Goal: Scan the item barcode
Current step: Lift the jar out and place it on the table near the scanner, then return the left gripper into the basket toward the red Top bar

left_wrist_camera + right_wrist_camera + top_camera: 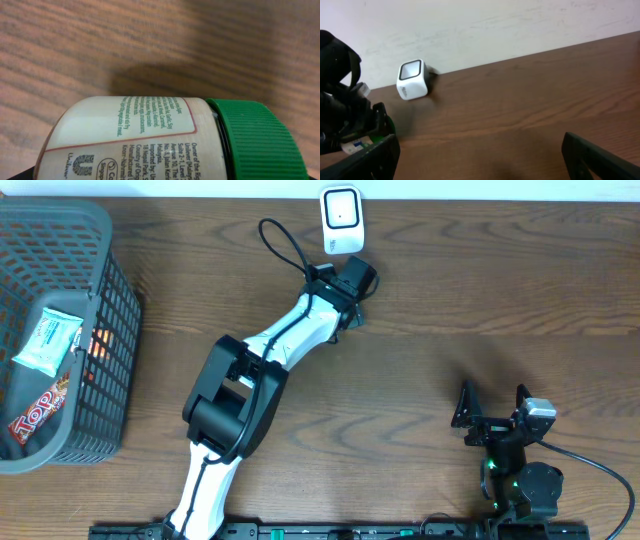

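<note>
A jar with a cream printed label and a green ribbed cap fills the lower part of the left wrist view. It lies sideways above the wooden table and casts a shadow there. My left gripper is shut on the jar, just below the white cube scanner at the table's far edge. From above the jar is hidden under the gripper. The right wrist view shows the scanner and a green sliver of the jar under the left arm. My right gripper stands open and holds nothing.
A grey mesh basket stands at the far left, holding a teal packet and a red Top bar. A black cable loops beside the scanner. A pale wall rises behind the table's far edge.
</note>
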Controlling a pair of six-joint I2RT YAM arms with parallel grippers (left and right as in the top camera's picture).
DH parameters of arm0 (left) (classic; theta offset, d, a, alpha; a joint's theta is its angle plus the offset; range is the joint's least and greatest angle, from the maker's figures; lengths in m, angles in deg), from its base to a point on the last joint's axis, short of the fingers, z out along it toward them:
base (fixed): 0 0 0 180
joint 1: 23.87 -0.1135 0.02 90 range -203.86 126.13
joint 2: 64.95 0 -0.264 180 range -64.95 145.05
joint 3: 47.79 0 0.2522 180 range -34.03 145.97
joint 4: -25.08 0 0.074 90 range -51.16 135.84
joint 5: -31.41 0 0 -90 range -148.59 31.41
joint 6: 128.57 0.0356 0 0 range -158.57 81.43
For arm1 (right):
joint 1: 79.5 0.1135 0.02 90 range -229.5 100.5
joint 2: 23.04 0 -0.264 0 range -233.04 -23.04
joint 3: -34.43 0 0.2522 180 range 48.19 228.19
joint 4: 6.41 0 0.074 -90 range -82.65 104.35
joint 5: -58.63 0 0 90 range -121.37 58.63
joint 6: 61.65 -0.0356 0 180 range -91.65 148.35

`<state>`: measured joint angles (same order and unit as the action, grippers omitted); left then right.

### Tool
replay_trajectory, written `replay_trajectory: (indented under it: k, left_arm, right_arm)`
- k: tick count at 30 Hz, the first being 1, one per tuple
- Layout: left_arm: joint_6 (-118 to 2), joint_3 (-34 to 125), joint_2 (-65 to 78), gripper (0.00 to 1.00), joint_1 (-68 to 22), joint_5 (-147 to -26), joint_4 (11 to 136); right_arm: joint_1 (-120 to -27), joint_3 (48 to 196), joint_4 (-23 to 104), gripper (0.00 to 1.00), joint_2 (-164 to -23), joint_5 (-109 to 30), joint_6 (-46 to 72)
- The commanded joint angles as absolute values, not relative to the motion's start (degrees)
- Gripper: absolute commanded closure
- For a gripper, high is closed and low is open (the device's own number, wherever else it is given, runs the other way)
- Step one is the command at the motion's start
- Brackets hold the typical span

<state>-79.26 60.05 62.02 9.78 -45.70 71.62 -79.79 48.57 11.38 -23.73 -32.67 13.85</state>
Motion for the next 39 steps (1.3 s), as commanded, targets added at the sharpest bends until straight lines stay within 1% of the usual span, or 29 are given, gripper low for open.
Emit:
replay_trajectory:
  k: [1, 2, 3, 10, 15, 19, 21, 24, 26, 29, 34, 39]
  left_arm:
    - [-79.8, 61.1, 61.7, 0.14, 10.7, -44.6, 73.6]
    - [-79.8, 61.1, 61.6, 0.06, 11.0, -44.6, 74.5]
    - [-79.5, 61.2, 61.4, 0.03, 11.1, -44.6, 75.2]
    - [-72.8, 62.9, 53.9, 0.02, 11.1, -44.6, 78.7]
    - [-66.1, 64.3, 41.1, 0.02, 9.4, -44.5, 78.5]
    - [-63.4, 64.6, 29.1, 0.02, 5.0, -44.5, 78.7]
    - [-63.3, 64.6, 23.7, 0.02, 1.6, -44.5, 79.2]
    - [-63.1, 64.6, 16.0, 0.02, -6.1, -44.5, 81.3]
    - [-63.2, 64.6, 12.1, 0.02, -12.4, -43.9, 83.1]
    - [-63.3, 64.6, 8.0, 0.02, -24.3, -44.2, 86.7]
    - [-65.3, 64.6, 6.8, 0.02, -40.7, -45.9, 94.8]
    - [-76.9, 64.3, 10.0, 0.02, -51.0, -46.1, 101.5]
  right_arm:
    - [-78.7, 48.5, 11.6, 0.01, -23.4, -32.3, 13.4]
    - [-78.7, 48.5, 11.6, 0.01, -23.4, -32.3, 13.4]
    - [-78.7, 48.5, 11.6, 0.01, -23.4, -32.3, 13.4]
    - [-78.7, 48.5, 11.6, 0.01, -23.4, -32.3, 13.4]
    - [-78.7, 48.5, 11.6, 0.01, -23.4, -32.3, 13.4]
    - [-78.7, 48.5, 11.6, 0.01, -23.4, -32.3, 13.4]
    - [-78.7, 48.5, 11.6, 0.01, -23.4, -32.3, 13.4]
    - [-78.7, 48.5, 11.6, 0.01, -23.4, -32.3, 13.4]
    - [-78.7, 48.5, 11.6, 0.01, -23.4, -32.3, 13.4]
    - [-78.7, 48.5, 11.6, 0.01, -23.4, -32.3, 13.4]
    - [-78.7, 48.5, 11.6, 0.01, -23.4, -32.3, 13.4]
    - [-78.7, 48.5, 11.6, 0.01, -23.4, -32.3, 13.4]
